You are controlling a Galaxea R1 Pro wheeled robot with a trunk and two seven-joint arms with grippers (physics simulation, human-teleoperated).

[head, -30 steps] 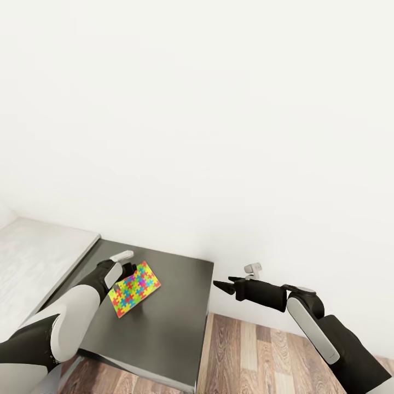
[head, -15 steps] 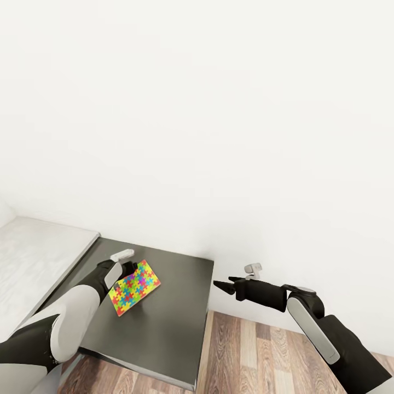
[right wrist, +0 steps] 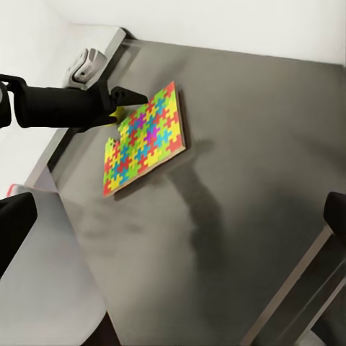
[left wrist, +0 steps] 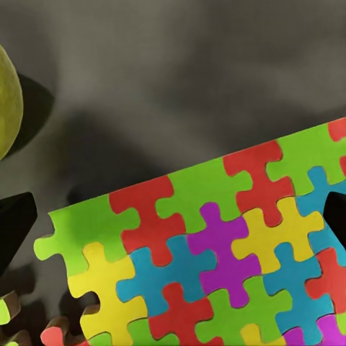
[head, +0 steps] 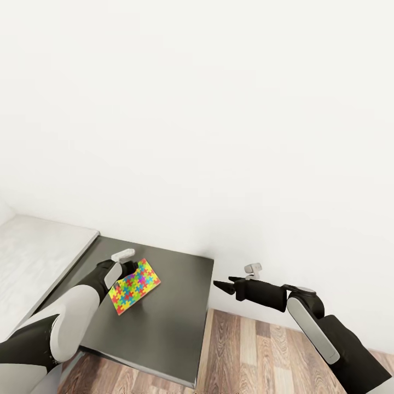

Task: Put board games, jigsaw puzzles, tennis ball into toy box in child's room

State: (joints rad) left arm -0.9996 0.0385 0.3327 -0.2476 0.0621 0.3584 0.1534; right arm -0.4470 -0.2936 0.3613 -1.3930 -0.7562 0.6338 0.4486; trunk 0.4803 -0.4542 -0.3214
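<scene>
My left gripper (head: 128,269) is open over a multicoloured jigsaw puzzle (head: 134,285) that lies on the dark grey wing of the table (head: 164,328). The right wrist view shows the puzzle (right wrist: 144,140) on the surface with its shadow beside it, and the left gripper (right wrist: 132,96) at its upper edge. Close up, the puzzle (left wrist: 209,245) spans the space between the left fingers. The tennis ball (left wrist: 7,101) rests on the dark top just beyond it. Loose-looking puzzle pieces (left wrist: 11,321) peek in at one corner. My right gripper (head: 218,285) hangs open past the wing's right edge, over the floor.
A pale grey higher table top (head: 33,257) adjoins the wing on the left. A white wall rises directly behind. Wood-plank floor (head: 246,350) lies right of the wing's edge (head: 203,323).
The left gripper and the puzzle have hardly moved. The right arm has not moved.
</scene>
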